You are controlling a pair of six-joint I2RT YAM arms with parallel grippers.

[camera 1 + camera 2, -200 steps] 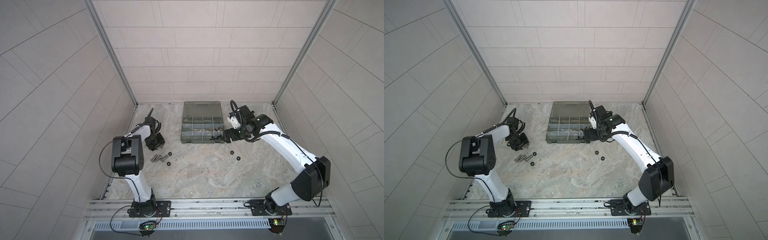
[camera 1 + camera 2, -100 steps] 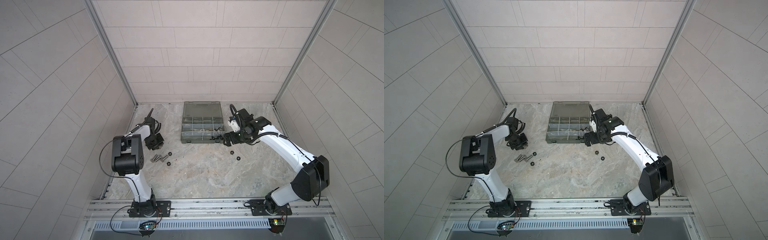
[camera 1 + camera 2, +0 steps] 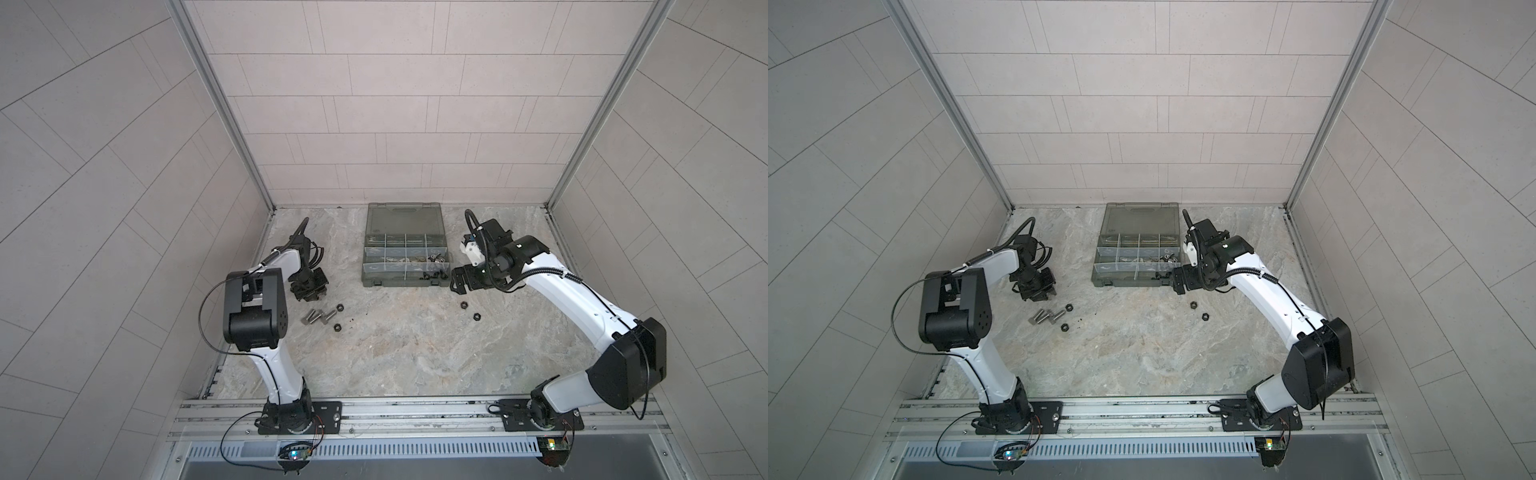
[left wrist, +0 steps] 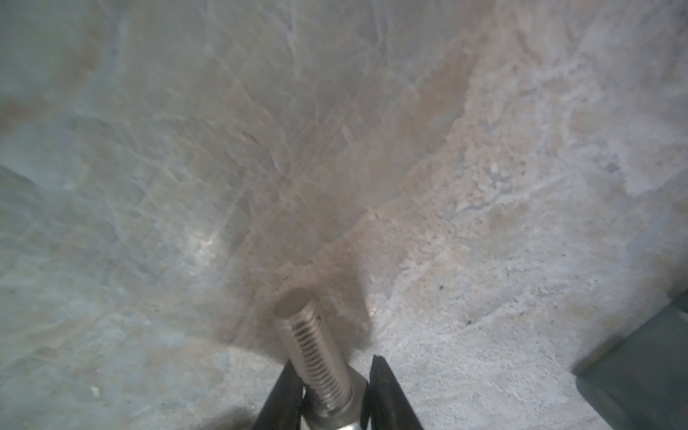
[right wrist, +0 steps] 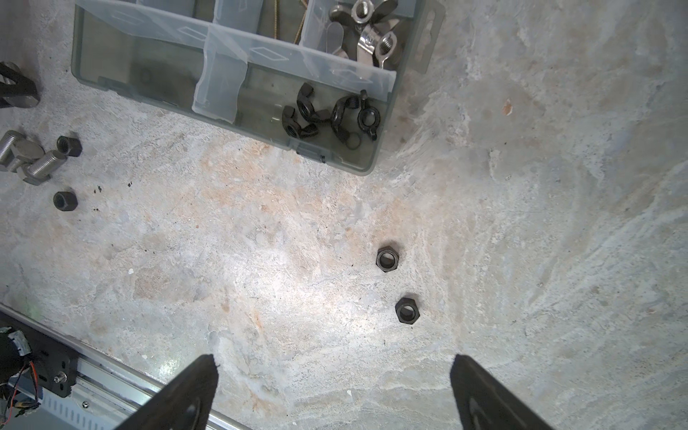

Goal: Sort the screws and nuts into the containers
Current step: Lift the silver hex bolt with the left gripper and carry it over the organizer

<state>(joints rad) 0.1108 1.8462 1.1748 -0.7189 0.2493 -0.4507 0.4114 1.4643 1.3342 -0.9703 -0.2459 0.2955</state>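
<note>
left gripper (image 4: 331,365): narrow, closed on bolt (image 4: 302,321); bolt is pinched near its head end, threaded shank left sticking out fwd over table (image 4: 484,186). whether it's lifted clear can't be told.
right gripper (image 5: 334,363): jaws wide, nothing held; seen in a top view just beside front-right corner of case (image 3: 405,284).
case: lid laid open, set toward back of table. black wing nuts (image 5: 329,115) are seen in front corner compt, silver wing nuts (image 5: 366,35) in compt behind it.
loose, left side: a few spare bolts (image 3: 316,318) clumped near left gripper, w/ left nuts (image 3: 339,307) just beside them.
loose, right side: right nuts (image 5: 387,258), two, lying flat, apart from each other, ahead of right gripper, near case corner.
step (judged): bolt pickup about done; carry to case is expected next.
progress (judged): partly done; bolts + four hex nuts are yet to be sorted.
risk, grip: bolt is held at one end only, so it could be swung or slipped out on a quick move.
risk, drop: if released high or off-centre, bolt could be bounced into a nut compt or off case wall.
risk, arms: case could be reached by both at once; right gripper is already close, so case could be nudged.
risk, nuts: flat hex nuts could be skidded away instead of pinched.
</note>
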